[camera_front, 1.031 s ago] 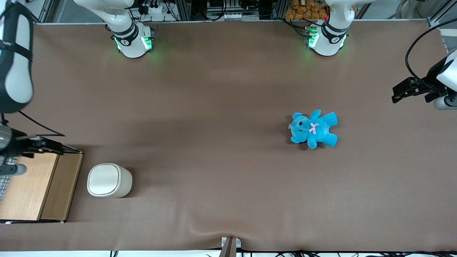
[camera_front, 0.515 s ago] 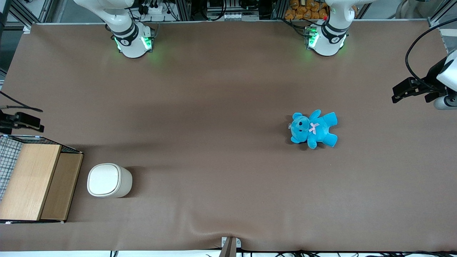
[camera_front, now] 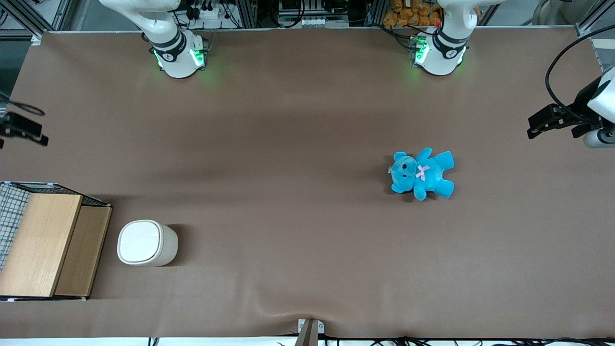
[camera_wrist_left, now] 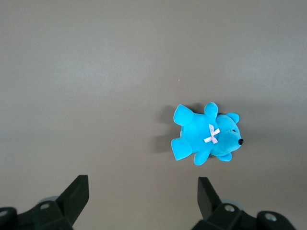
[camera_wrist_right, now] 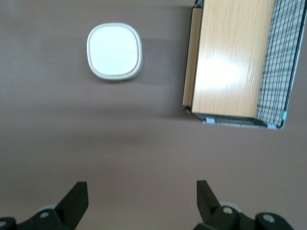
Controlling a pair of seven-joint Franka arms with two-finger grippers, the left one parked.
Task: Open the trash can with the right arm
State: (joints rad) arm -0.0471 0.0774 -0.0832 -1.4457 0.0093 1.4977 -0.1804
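Observation:
The trash can is a small cream-white bin with its rounded-square lid shut. It stands on the brown table beside a wooden box. It also shows in the right wrist view, seen from straight above. My right gripper is open and empty, high above bare table and well apart from the trash can. In the front view only a black part of the right arm's hand shows at the view's edge, farther from the front camera than the trash can.
A wooden box with wire mesh stands close beside the trash can, at the working arm's end; it also shows in the right wrist view. A blue teddy lies toward the parked arm's end.
The right arm has moved from above the wooden box away from the front camera, and now shows only at the view's edge. The trash can has not moved.

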